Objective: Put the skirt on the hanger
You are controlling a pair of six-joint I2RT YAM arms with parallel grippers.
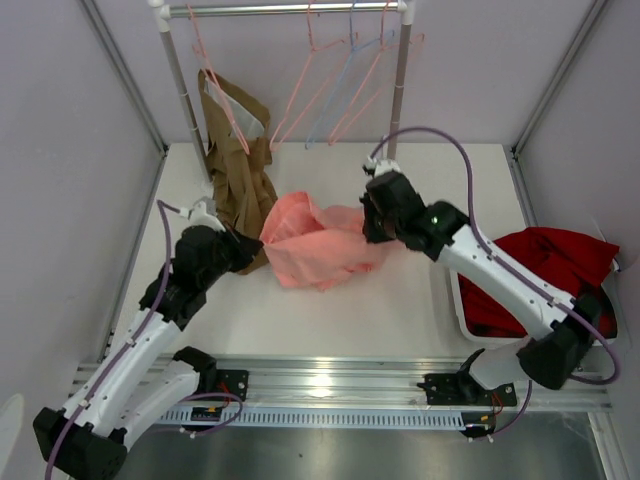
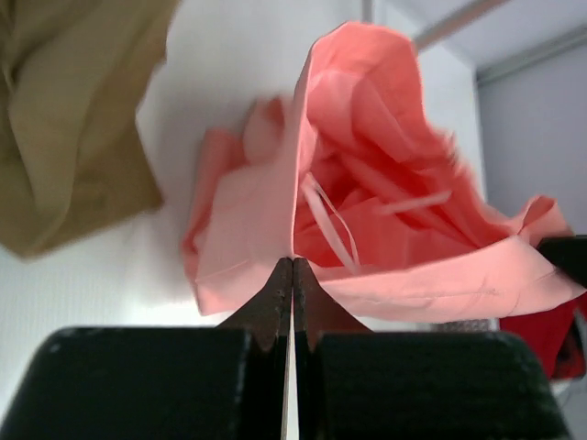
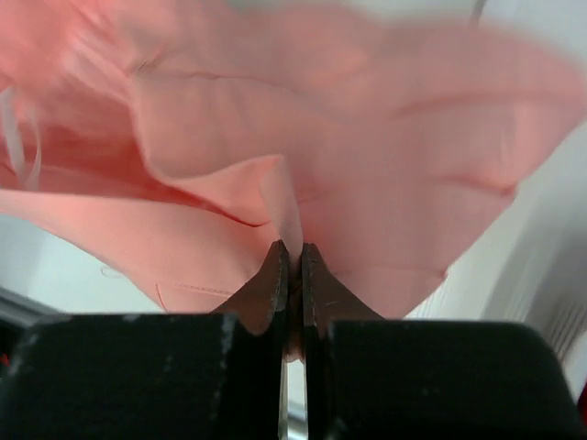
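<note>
The salmon-pink skirt (image 1: 318, 245) is held bunched between both grippers at mid table, its lower part sagging toward the tabletop. My left gripper (image 1: 255, 250) is shut on the skirt's left edge; in the left wrist view the closed tips (image 2: 293, 263) pinch the hem of the skirt (image 2: 385, 211), which opens like a bag beyond them. My right gripper (image 1: 372, 228) is shut on the right side; in the right wrist view the tips (image 3: 292, 249) clamp a fold of the skirt (image 3: 367, 165). Pink wire hangers (image 1: 305, 90) hang on the rail at the back.
A brown garment (image 1: 240, 165) hangs from a pink hanger at the rack's left post, also in the left wrist view (image 2: 73, 119). A pale blue hanger (image 1: 345, 85) hangs among the pink ones. A dark red cloth (image 1: 545, 270) lies in a white bin at right.
</note>
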